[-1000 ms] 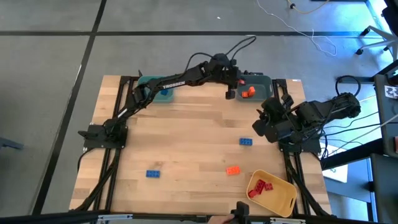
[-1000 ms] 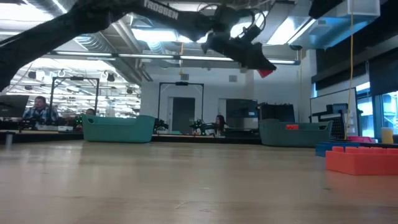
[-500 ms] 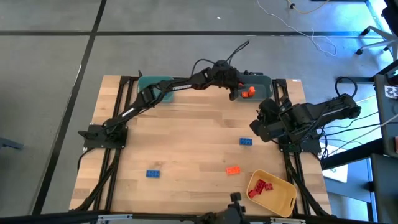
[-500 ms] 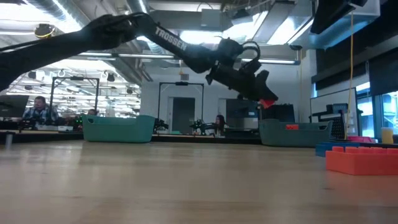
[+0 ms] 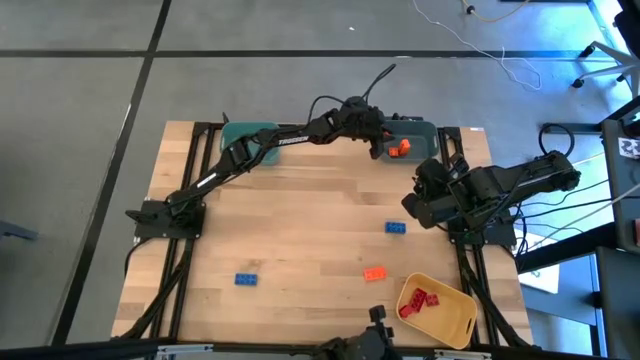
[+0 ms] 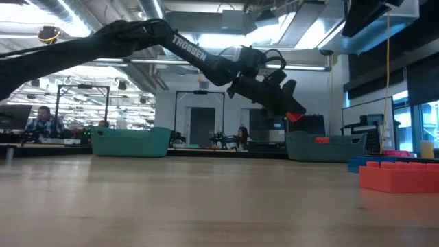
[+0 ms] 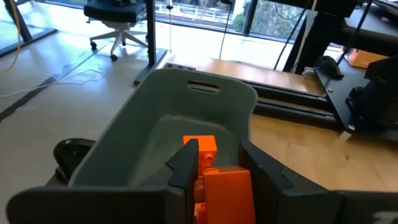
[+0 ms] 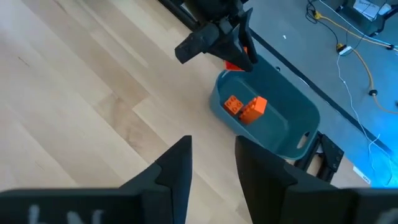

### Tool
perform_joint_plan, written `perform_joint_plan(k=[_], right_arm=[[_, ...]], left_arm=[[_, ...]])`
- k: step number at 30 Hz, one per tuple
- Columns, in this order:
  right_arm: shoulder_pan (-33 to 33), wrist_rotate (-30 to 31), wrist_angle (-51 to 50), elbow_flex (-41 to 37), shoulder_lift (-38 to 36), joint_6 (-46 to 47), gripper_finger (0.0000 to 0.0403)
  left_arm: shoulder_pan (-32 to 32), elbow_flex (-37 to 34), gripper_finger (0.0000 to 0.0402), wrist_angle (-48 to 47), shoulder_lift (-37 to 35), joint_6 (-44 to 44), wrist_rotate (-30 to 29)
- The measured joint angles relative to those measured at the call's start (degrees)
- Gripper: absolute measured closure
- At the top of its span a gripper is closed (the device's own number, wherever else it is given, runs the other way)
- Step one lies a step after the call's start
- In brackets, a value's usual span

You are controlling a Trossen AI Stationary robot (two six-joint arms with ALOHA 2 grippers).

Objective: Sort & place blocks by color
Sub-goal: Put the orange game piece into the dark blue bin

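1. Blocks: we count an orange block [image 7: 227,190] clamped in the left claw [image 5: 376,150], held over the grey-blue bin [image 5: 432,131] at the far right of the surface [image 5: 300,230].
2. Against the frame one second back, the left arm has shifted only a little sideways and is still at the bin. In the low view the claw has dropped lower and now tilts down.
3. The right claw [image 8: 208,165] has barely shifted. It hangs at the right edge of the surface with fingers apart and nothing between them.
4. Loose blocks have not moved: a blue block [image 5: 247,279] near left, another blue block [image 5: 396,228] right of centre, an orange one [image 5: 375,274] near the yellow bin [image 5: 458,326].
5. Only the high view shows the red blocks [image 5: 419,301] inside the yellow bin. The right wrist view shows two orange blocks [image 8: 244,107] lying in the grey-blue bin.
6. The low view shows the teal bin [image 6: 130,142] from the side; its contents are hidden there, and in the high view the left arm covers most of it.
7. The low view cuts off the near orange block at the right edge.
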Motion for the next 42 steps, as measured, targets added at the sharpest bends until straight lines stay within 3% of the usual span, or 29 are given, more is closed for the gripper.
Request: perform_joint_plan(k=[12, 29, 37, 42], right_arm=[[0.0, 0.0, 1.94, 0.02, 0.0, 0.0, 0.0279], [0.0, -0.42, 2.0, 0.0, 0.0, 0.42, 0.0279], [0.0, -0.44, 2.08, 0.02, 0.0, 0.44, 0.0279], [0.0, -0.44, 2.64, 0.02, 0.0, 0.44, 0.0279]], left_arm=[[-0.07, 0.0, 0.0317, 2.47, -0.02, 0.92, -3.63], [-1.57, 0.0, 0.0288, 2.96, -0.04, 3.41, -3.57], [-1.63, 0.0, 0.0286, 0.65, -0.04, 3.27, -7.76], [-1.4, 0.0, 0.0304, 1.31, -0.07, 4.44, -6.36]])
